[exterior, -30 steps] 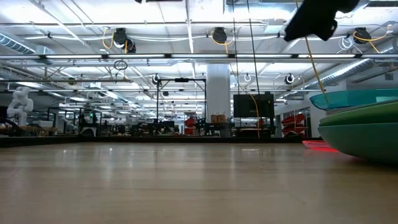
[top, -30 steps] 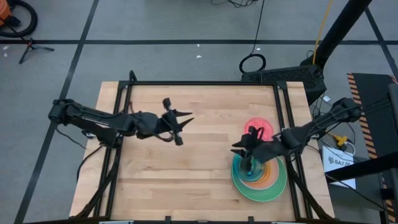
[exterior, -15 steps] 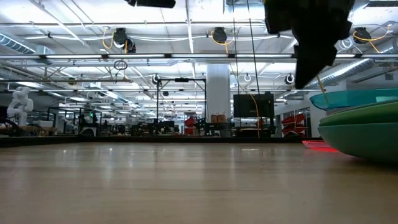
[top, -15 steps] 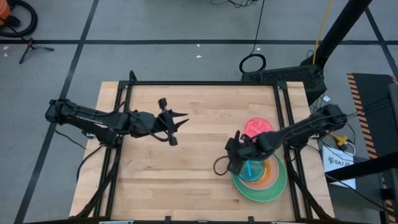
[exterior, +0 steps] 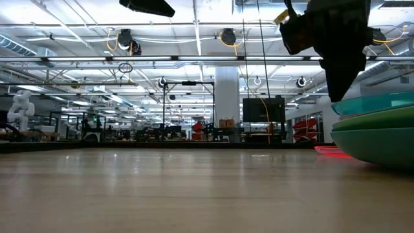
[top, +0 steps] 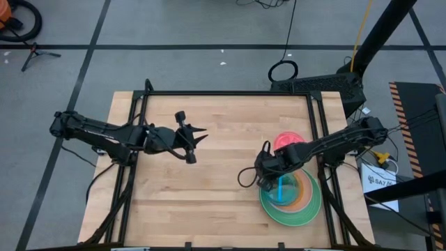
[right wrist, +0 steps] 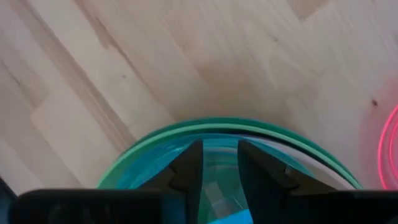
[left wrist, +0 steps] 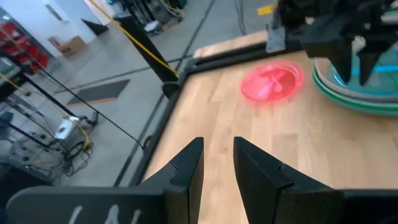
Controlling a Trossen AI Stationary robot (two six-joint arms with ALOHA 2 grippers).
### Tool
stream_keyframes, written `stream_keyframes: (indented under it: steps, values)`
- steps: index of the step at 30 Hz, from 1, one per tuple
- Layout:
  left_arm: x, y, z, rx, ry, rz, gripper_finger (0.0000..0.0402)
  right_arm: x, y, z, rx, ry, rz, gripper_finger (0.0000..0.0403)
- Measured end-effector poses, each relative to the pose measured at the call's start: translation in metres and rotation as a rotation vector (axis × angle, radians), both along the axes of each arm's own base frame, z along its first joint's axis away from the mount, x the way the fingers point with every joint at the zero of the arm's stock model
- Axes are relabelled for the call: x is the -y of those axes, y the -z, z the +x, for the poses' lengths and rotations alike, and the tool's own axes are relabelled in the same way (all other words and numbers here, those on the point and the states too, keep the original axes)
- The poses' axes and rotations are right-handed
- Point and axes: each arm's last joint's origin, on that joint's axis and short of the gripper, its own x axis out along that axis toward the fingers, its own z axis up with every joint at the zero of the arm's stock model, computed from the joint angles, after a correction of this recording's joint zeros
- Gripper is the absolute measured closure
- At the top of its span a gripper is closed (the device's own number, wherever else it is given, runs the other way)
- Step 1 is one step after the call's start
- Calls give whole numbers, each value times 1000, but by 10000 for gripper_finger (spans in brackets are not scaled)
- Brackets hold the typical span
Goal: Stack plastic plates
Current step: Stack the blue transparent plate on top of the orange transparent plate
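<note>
Right gripper [top: 268,183], fingers slightly apart and empty, hovers at the plate stack's [top: 296,206] left rim; the red plate [top: 290,141] lies just above in frame.

robotics lab in an open industrial hall

grey taped floor [top: 174,28] fills the high view's upper half; in the low view, ceiling pipes [exterior: 162,59] run across the top and metal test frames [exterior: 187,107] stand mid-frame behind the wooden table [exterior: 194,194].

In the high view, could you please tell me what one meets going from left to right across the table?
Left gripper → right gripper at the stack's left edge → stack of plastic plates. The red plate overlaps these in the order, so it is left out.
</note>
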Motion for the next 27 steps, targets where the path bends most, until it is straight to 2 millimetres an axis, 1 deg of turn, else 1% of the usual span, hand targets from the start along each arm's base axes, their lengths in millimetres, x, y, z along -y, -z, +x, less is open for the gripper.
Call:
stream_keyframes:
  steps: [5, 9, 11, 14, 16, 20, 27]
  values:
    - [-6, -15, -14, 52, -48, 37, 307, 3, -3, 1, 28, 18, 10, 310]
    - [-11, -29, -36, 99, -75, 28, 307, 3, -3, 3, 51, 11, 3, 310]
    - [-12, -32, -46, 105, -84, 0, 307, 3, -3, 8, 93, 15, -16, 310]
    - [-13, -34, -55, 107, -94, -29, 307, 3, -4, 12, 131, 19, -28, 310]
    - [-14, -33, -58, 89, -95, -28, 307, 2, -3, 14, 146, 29, -44, 310]
    - [-14, -30, -59, 52, -96, -23, 307, -3, 4, 15, 112, 9, -31, 310]
    - [-14, -29, -59, 50, -98, -32, 307, -5, 6, 7, 30, 40, -33, 310]
